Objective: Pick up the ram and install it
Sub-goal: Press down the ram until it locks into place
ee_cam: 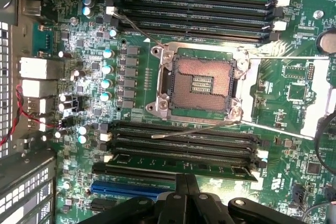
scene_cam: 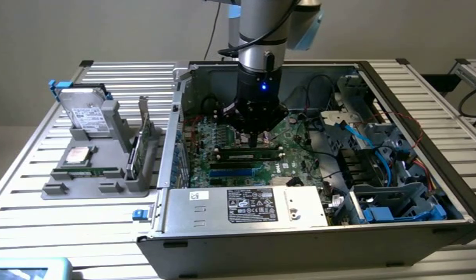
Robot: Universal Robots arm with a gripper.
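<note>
The open case [scene_cam: 316, 233] fills the centre and right of the exterior view, lying on a slatted table [scene_cam: 35, 216]. Inside it the board [scene_cam: 222, 169] lies flat, with the bare CPU socket [ee_cam: 200, 83] at the middle of the wrist view and 2 banks of memory slots [ee_cam: 184, 148], one above the socket and one below.

The arm [scene_cam: 261, 35] drops from the top centre of the exterior view, and the gripper [scene_cam: 254, 140] sits low over the board. Its fingers [ee_cam: 187, 195] look pressed close together at the bottom centre of the wrist view. They do not clamp the ram; whether they rest on it I cannot tell.

The ram [scene_cam: 248, 155] lies along a slot just under the fingertips, near the centre of the exterior view. In the wrist view it [ee_cam: 173, 164] is in the slot nearest the gripper.

Risks, as I judge them:
- Uneven downward force could seat 1 end only, leaving the stick tilted.
- A notch slightly off the slot key could bend the board or chip the stick.
- The end latches [ee_cam: 261, 155] may stay unlocked.
</note>
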